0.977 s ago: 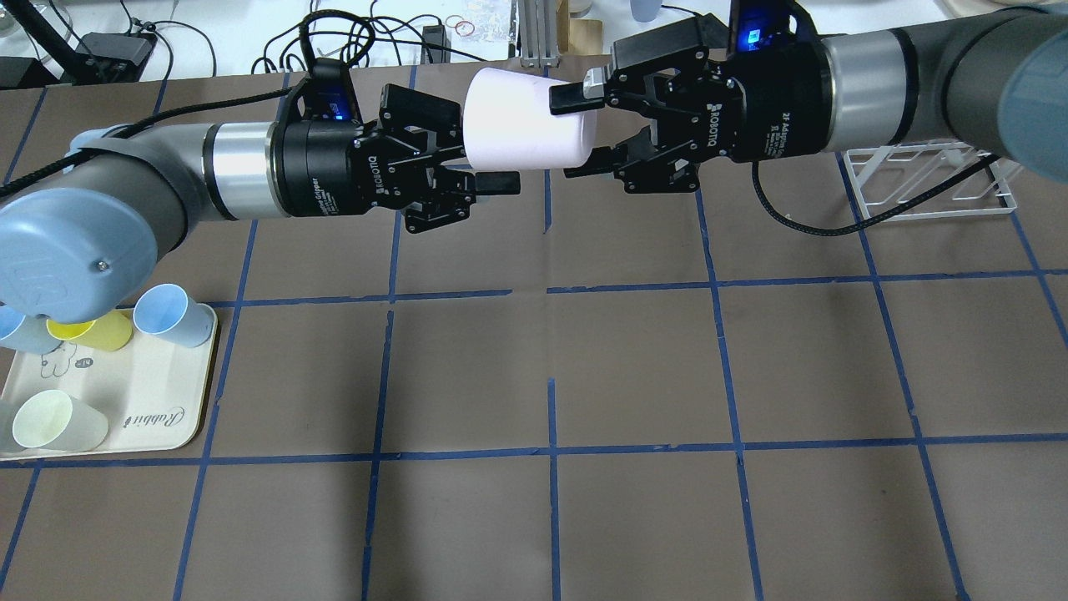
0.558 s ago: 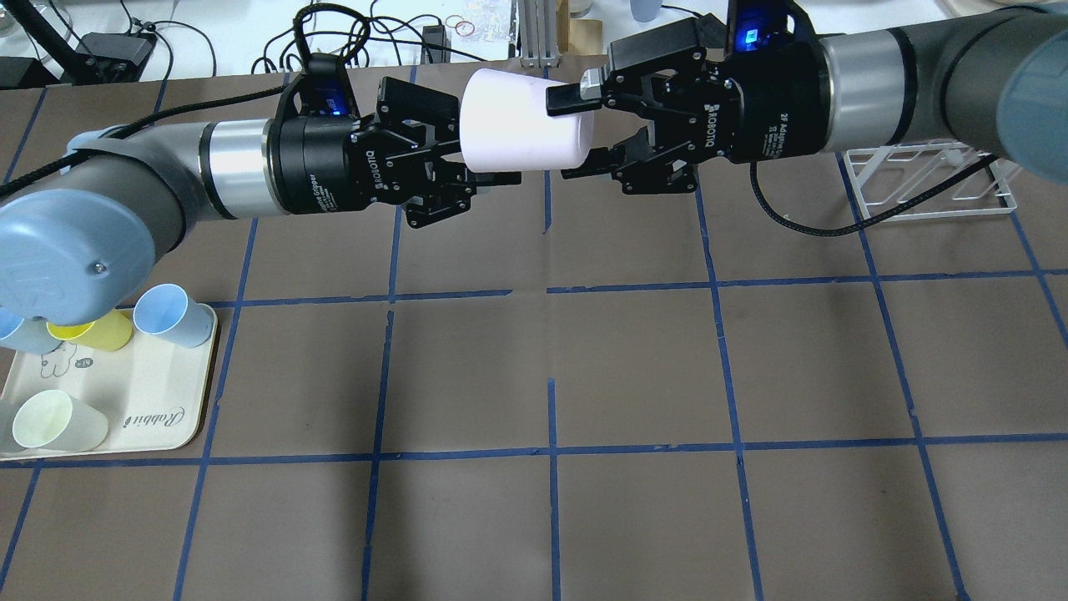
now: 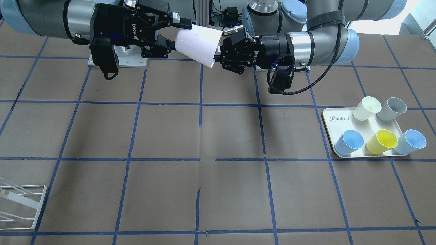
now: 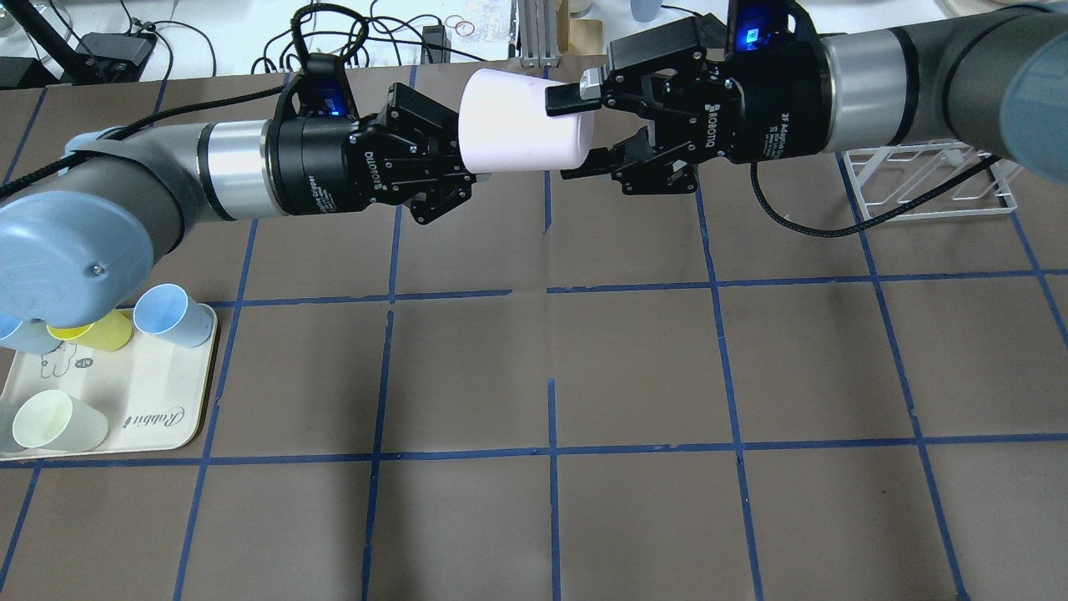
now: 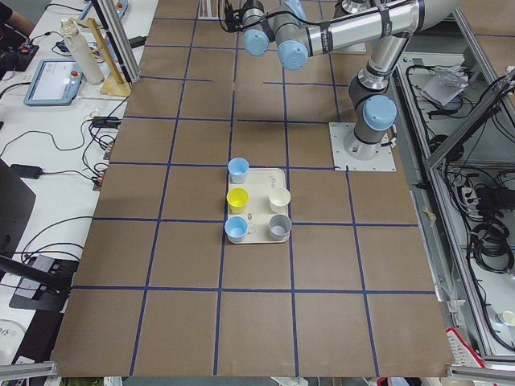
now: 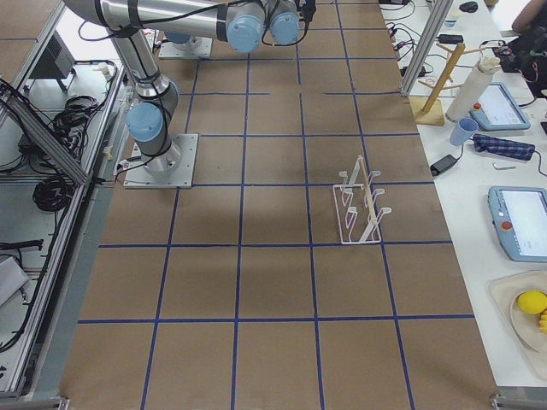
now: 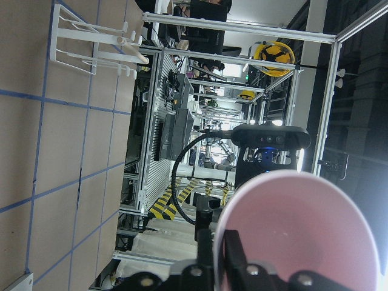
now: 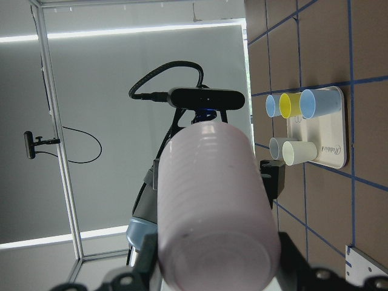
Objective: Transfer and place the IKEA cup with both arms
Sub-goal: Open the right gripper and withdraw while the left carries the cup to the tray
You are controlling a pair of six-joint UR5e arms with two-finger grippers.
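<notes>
The pale pink IKEA cup hangs on its side in the air above the far middle of the table, between both grippers. My right gripper is shut on its base end, one finger above and one below. My left gripper is shut on its rim at the open end. In the front-facing view the cup sits between the right gripper and the left gripper. The left wrist view looks into the cup's mouth. The right wrist view shows its base.
A cream tray at my left holds a cream-white cup, a grey cup, a yellow cup and two blue cups. A white wire rack stands on the table at the far right under the right arm.
My left gripper's fingers have closed onto the cup's rim; a second ago they stood open beside it. The right gripper and the cup have barely moved.
</notes>
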